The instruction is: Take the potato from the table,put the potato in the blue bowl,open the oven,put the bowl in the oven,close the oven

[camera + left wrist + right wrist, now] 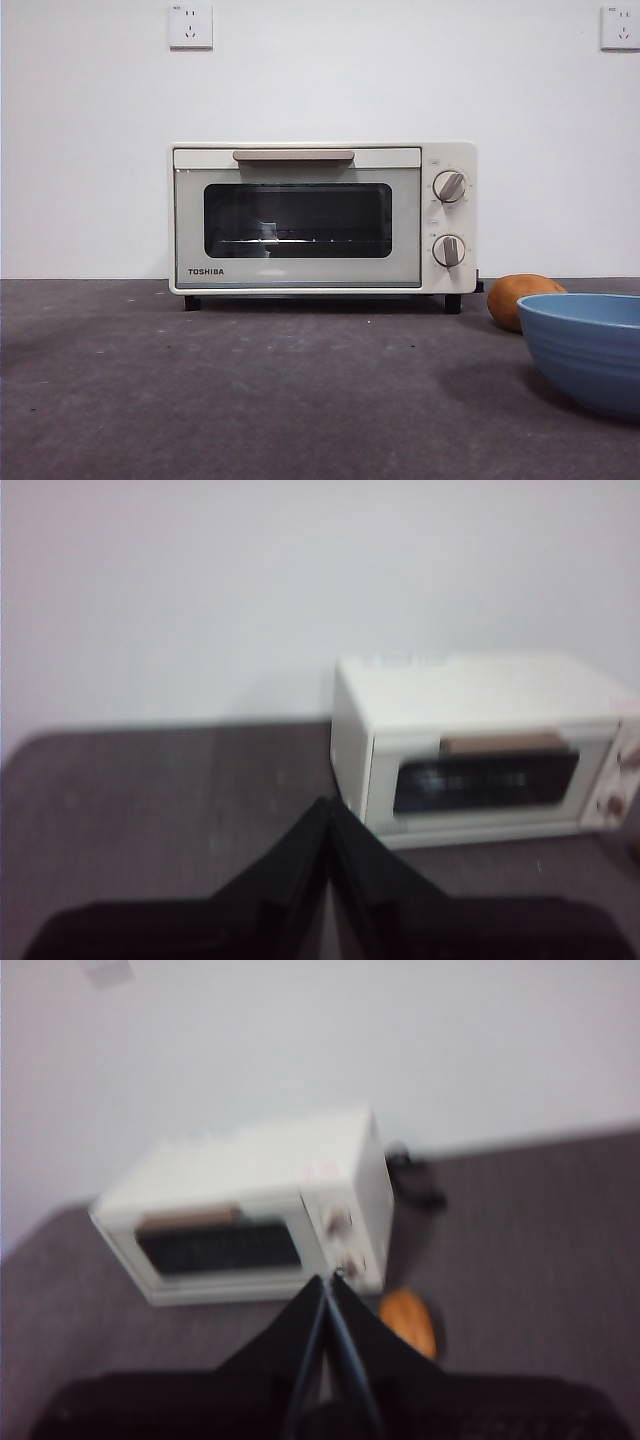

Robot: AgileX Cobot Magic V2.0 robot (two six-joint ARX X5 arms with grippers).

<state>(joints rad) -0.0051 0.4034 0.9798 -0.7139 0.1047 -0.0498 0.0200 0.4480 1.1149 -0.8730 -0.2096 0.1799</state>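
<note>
Orange-brown potato [522,298] sits on desk [250,400] beside oven [322,218], just behind blue bowl [590,348], not in it; oven door shut, so no step done yet, all 5 left. Left tool [327,810] and right tool [327,1288] both pressed together, empty, held above desk. Door label reads "TOSHIBA"; knob markings illegible.

A plain white wall [100,150] fills the upper half of the frame. Two white wall sockets sit high on it: one socket [190,26] upper left, another socket [620,27] at the upper right corner.
</note>
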